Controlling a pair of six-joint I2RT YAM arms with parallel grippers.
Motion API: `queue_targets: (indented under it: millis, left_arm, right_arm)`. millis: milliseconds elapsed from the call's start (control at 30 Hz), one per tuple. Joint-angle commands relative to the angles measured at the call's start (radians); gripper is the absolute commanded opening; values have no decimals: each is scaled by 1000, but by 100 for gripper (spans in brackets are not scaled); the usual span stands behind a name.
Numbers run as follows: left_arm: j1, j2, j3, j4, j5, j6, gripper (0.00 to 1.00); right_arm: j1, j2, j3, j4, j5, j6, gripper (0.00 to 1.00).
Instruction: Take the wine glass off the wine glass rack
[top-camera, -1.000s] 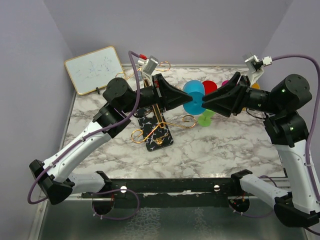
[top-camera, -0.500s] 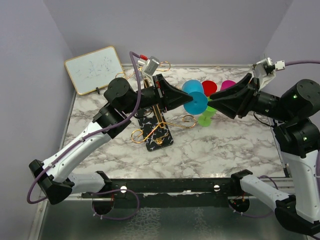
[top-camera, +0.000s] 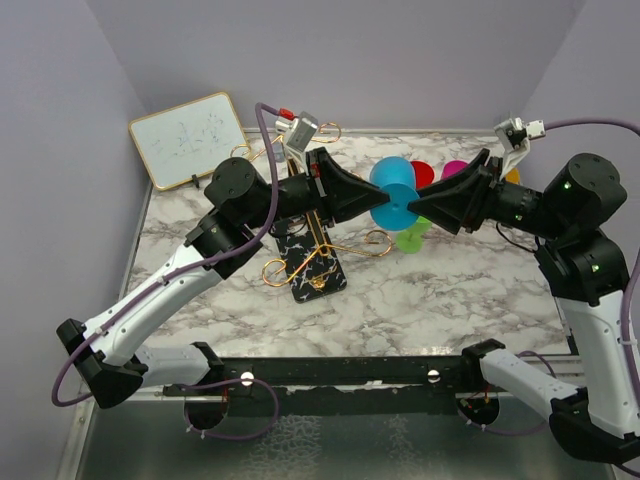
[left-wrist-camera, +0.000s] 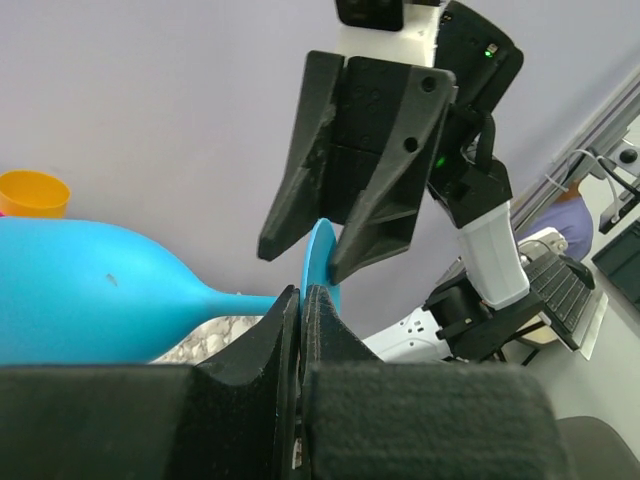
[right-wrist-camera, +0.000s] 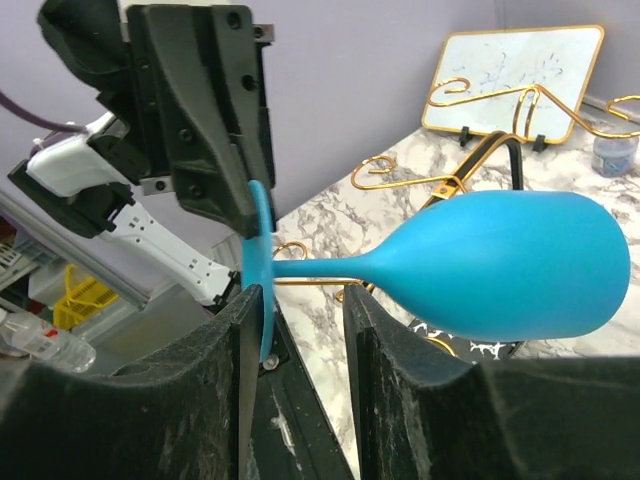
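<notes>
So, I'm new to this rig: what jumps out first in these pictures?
A blue wine glass hangs sideways in mid-air above the middle of the marble table. The left gripper pinches its foot, and the open right gripper straddles the foot's opposite edge. The gold wine glass rack stands just left of it.

Bright, even, soft light from above; faint shadows on the grey-veined white marble worktop (top-camera: 450, 290). The blue wine glass (left-wrist-camera: 90, 290) shows crisp beyond the left gripper (left-wrist-camera: 301, 300), whose black fingers (left-wrist-camera: 150, 420) blur near the lens.
</notes>
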Motion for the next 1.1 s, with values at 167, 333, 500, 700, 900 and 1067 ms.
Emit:
queue_targets:
  millis: [167, 333, 500, 700, 900, 1067]
  left_arm:
    - [-34, 21, 63, 42, -13, 9, 0]
    - [-36, -3, 64, -58, -132, 47, 26]
    - [-36, -87, 51, -203, -347, 72, 70]
    - [-36, -183, -39, -262, -433, -32, 71]
    - [-36, -217, -133, -271, -367, -178, 69]
    - [-36, -258, -195, -260, -372, -232, 67]
  right_arm:
    - [-2, 5, -13, -6, -71, -22, 1]
    - [-2, -16, -5, -19, -77, -61, 1]
    - [-2, -67, -14, -43, -25, -203, 1]
    - [-1, -159, -119, 12, 149, -424, 1]
    - [-1, -280, -347, 276, 226, -554, 1]
    - [5, -230, -330, 347, 256, -622, 1]
